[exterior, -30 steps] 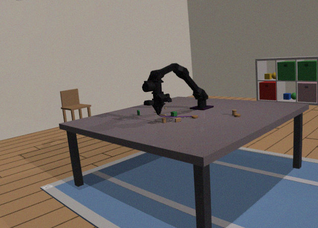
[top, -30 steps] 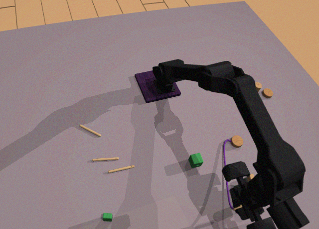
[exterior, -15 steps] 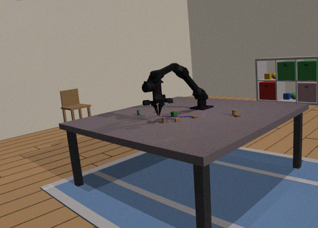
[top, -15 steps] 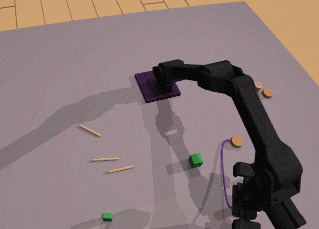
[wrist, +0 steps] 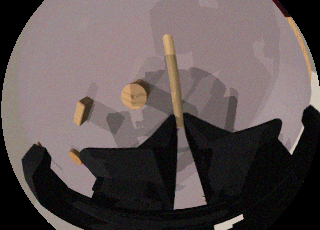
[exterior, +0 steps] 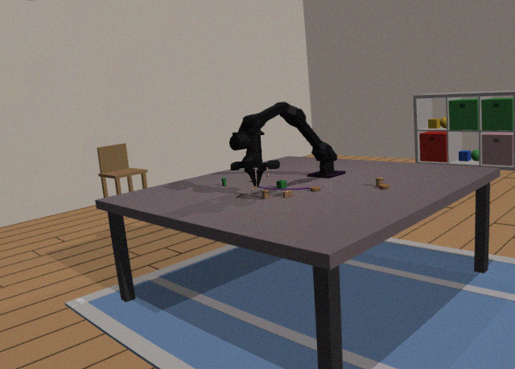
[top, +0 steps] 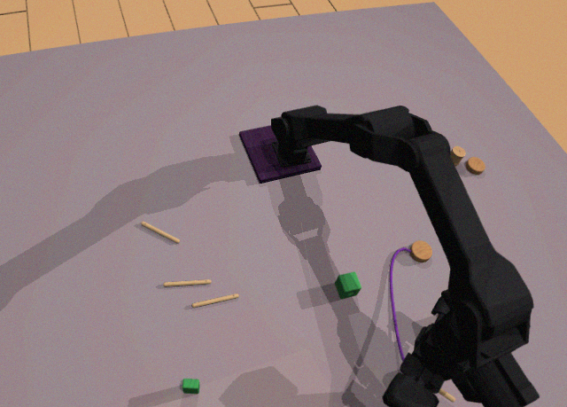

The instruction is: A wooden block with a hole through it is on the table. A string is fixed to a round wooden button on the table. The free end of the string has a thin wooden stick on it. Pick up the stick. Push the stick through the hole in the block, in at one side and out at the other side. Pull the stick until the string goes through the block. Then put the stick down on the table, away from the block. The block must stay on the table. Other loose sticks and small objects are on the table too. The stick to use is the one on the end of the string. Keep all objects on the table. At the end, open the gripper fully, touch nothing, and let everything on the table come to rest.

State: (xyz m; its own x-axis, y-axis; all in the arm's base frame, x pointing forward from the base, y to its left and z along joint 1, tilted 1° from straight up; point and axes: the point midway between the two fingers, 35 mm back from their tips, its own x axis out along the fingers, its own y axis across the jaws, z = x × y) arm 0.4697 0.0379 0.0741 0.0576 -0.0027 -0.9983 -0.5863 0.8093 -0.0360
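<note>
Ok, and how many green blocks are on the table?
2: a larger green block near the purple string, and a smaller green block in front of the loose sticks. The arm may hide others.

A black arm [exterior: 290, 112] arches over the grey table [exterior: 328, 232], its foot on a dark purple plate [exterior: 314, 174] near the far edge. The claw [exterior: 256, 185] points down, its tips pinched on the thin stick [exterior: 253, 188] (only a sliver of it shows). A purple string [exterior: 286, 189] runs from there to a round wooden button [exterior: 315, 189], passing in front of a green block [exterior: 281, 184]. A wooden chair [exterior: 113, 159] stands by the pale wall [exterior: 166, 66], and a cubby shelf [exterior: 463, 94] (green bins up top) stands behind the table.
</note>
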